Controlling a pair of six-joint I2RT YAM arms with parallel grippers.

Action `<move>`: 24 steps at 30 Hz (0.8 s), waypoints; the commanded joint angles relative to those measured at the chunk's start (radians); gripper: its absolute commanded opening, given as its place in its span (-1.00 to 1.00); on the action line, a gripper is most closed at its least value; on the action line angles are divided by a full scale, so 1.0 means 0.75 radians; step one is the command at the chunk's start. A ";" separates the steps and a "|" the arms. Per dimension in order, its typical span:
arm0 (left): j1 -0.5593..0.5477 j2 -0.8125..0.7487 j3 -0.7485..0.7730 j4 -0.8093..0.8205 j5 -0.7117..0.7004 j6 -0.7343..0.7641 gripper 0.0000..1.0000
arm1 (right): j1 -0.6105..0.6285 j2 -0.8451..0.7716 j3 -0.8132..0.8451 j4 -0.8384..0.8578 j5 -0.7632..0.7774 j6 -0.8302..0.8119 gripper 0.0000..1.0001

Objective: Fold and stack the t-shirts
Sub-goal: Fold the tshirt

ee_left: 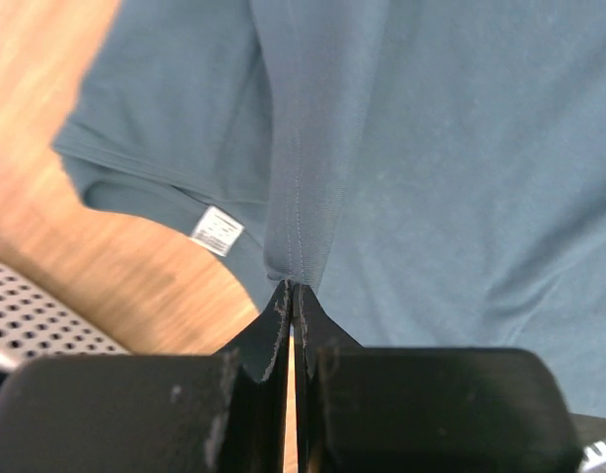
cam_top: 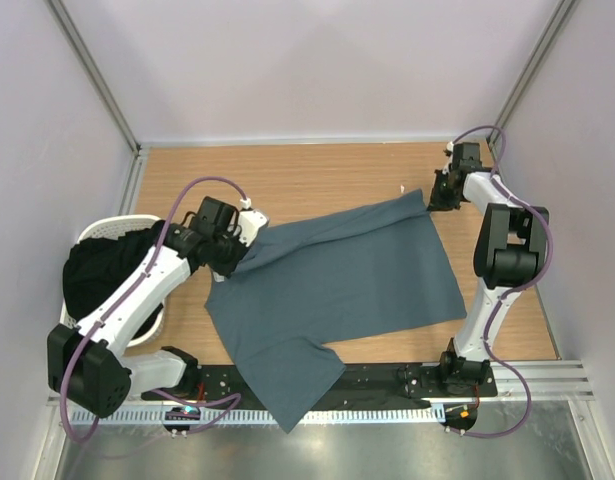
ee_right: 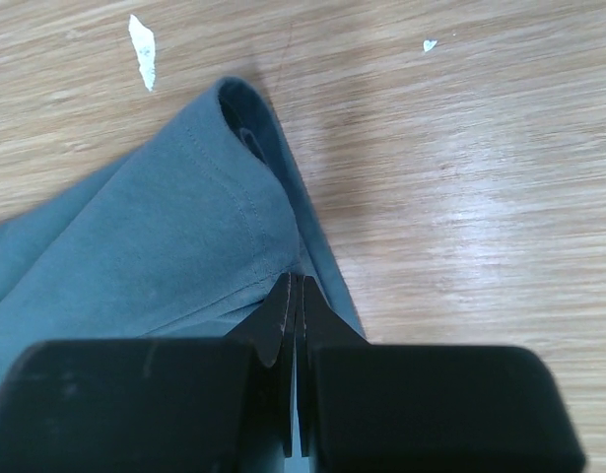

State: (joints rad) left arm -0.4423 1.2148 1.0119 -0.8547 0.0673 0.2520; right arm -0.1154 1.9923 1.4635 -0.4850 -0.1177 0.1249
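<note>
While left jaws pinch a fold near its neck label [ee_left: 217, 231] and right jaws grip a far hem corner, the blue-grey t-shirt [cam_top: 337, 285] lies spread across the wooden table [cam_top: 287, 170].

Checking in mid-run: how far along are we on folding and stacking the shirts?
Done: no folded shirt or stack shows yet. In hand: one blue-grey t-shirt lies spread on the table, the left gripper shut on a ridge of it near the neck label, the right gripper shut on its far corner. Left: fold this one, then deal with the dark cloth in the basket.
</note>
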 commanded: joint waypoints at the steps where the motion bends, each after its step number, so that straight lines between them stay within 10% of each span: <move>1: 0.003 -0.035 0.066 -0.036 -0.059 0.055 -1.00 | -0.008 -0.110 0.000 -0.004 0.010 -0.038 -0.98; 24: 0.003 0.027 0.015 -0.030 -0.004 -0.021 -0.99 | -0.012 -0.249 -0.219 -0.030 0.126 -0.017 -0.98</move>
State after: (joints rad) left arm -0.4423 1.2320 1.0279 -0.8738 0.0532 0.2436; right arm -0.1177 1.8671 1.3094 -0.5076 -0.0605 0.1150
